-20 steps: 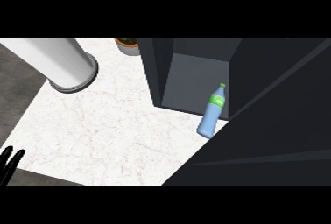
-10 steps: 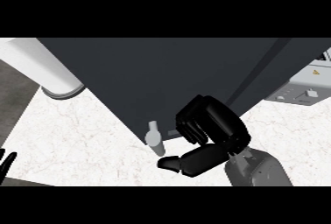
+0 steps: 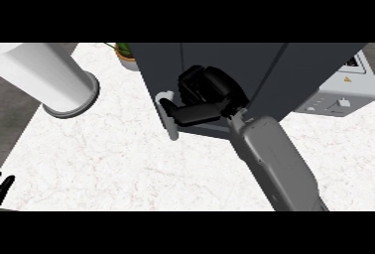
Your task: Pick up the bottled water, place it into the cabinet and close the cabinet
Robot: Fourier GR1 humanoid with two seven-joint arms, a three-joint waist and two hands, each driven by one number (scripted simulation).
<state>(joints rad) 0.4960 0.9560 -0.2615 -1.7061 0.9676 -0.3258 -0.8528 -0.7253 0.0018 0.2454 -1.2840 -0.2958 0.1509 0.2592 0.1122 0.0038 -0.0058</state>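
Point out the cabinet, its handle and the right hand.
cabinet [image 3: 296, 69], head view: bare dark front panel.
handle [image 3: 173, 132], head view: white lower end below the thumb.
right hand [image 3: 209, 90], head view: back of the black hand.

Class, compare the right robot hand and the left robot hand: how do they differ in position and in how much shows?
The right robot hand lies against the dark cabinet beside its white handle; the left robot hand rests at the lower left edge, away from it. The right shows whole, with its grey forearm; of the left only upright fingertips show. Both are black.
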